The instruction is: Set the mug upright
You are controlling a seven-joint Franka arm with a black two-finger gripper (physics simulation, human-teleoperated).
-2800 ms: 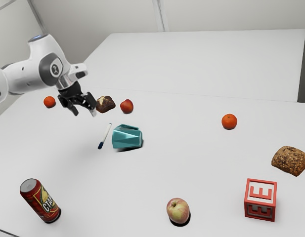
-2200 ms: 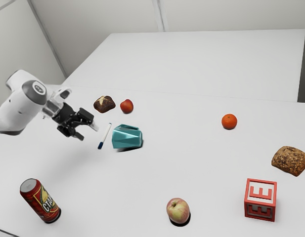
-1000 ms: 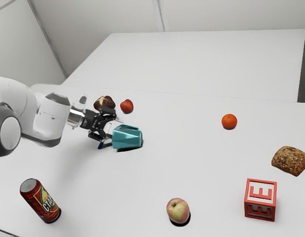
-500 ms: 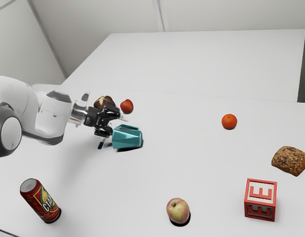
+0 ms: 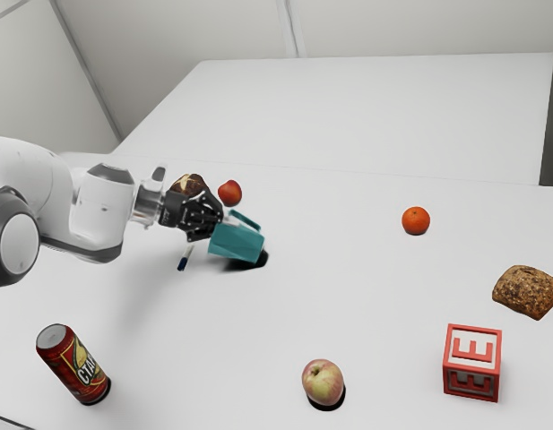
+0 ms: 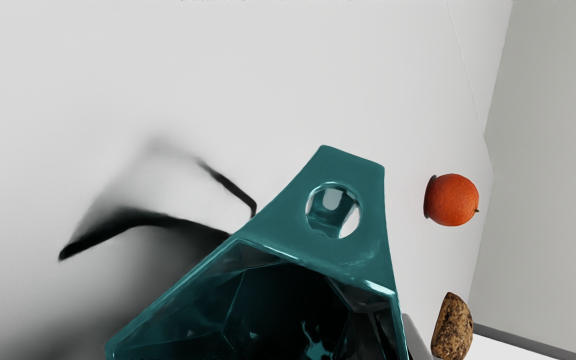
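Table [image 5: 366, 287]: pale and wide, with food and odds and ends scattered over it.
Arm [image 5: 101, 210]: comes in from the exterior view's left, reaching low toward that view's right.
Claw [image 5: 219, 224]: drawn in, not spread; looks clamped on the wall of the mug by its mouth, one finger [image 6: 414, 335] along the outside. Where the other finger presses, I can't see.
Mug [image 5: 236, 243]: left of the table's middle, just beyond the claw toward the exterior view's right. Its long axis carries on from the claw, mouth facing back at it and raised, base sloping down toward the table. Not upright.
Coming turn: it likely hinges on that slope, mouth going up while the base swings underneath.
Mug's inside: dark; I make out nothing in it.
Can [image 5: 73, 363]: near left, standing, top end up; contents hidden.
Loaf [image 5: 527, 291]: right.
Letter block [image 5: 472, 362]: near right.
Dark bun [image 5: 188, 184]: far left, behind the claw.
Apple [image 5: 323, 382]: near, middle.
Orange [image 5: 416, 220]: farther off, right of middle.
Red fruit [image 5: 229, 192]: far left, beside the bun.
Marker [image 5: 185, 260]: below the claw, near the mug.
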